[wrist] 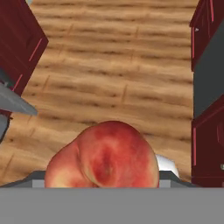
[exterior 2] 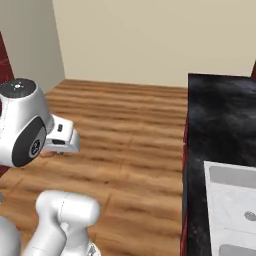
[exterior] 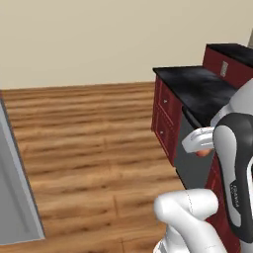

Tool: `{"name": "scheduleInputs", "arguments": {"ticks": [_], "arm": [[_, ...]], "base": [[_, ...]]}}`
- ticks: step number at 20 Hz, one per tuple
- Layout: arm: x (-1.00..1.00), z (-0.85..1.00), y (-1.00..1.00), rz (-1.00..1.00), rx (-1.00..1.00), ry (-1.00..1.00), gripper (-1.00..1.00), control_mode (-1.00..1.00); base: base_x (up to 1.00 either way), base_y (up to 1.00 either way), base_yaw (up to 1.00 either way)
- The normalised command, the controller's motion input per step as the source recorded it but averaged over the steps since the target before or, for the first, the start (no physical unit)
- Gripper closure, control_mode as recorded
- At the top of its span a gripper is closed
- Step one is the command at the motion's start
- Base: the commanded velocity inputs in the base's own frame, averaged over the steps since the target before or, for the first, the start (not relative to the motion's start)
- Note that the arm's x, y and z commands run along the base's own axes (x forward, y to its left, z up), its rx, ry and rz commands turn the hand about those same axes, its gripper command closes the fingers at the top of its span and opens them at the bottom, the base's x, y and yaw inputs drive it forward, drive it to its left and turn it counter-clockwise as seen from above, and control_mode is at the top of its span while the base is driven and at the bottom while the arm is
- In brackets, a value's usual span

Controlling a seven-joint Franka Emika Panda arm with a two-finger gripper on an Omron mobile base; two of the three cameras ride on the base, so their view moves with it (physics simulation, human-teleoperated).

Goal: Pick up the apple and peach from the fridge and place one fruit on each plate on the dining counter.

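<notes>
Claw (wrist: 103,186): clamped on the peach; fingertips hidden behind the fruit in the hand view.
Peach (wrist: 103,157): red-orange, held up over the wood floor (exterior: 94,148).
Near right: black worktop (exterior 2: 220,115) on dark red cabinets (exterior: 165,116).
Near left: grey fridge door (exterior: 15,183) edge.
Far: beige wall (exterior 2: 150,35).

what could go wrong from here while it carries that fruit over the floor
1. The peach sits close against the hand camera, so how the jaws stand on it is hidden; a shallow grip might let it drop to the wooden floor.
2. Dark red cabinets stand close on both sides in the hand view; a wide swing might clip one.
</notes>
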Motion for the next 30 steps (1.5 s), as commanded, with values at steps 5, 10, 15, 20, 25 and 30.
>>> {"name": "scheduleInputs", "arguments": {"ticks": [5,10,15,20,25,30], "arm": [[0.0,0.0,0.0,0.0,0.0,0.0,1.0,1.0],[0.0,0.0,0.0,0.0,0.0,0.0,1.0,1.0],[0.0,0.0,0.0,0.0,0.0,0.0,1.0,1.0],[0.0,0.0,0.0,0.0,0.0,0.0,1.0,1.0],[0.0,0.0,0.0,0.0,0.0,0.0,1.0,1.0],[0.0,0.0,0.0,0.0,0.0,0.0,1.0,1.0]], "base": [[1.0,0.12,0.0],[1.0,0.36,0.0],[1.0,0.59,0.0],[1.0,0.63,-0.01],[1.0,0.65,-0.04],[1.0,0.04,-0.26]]}}
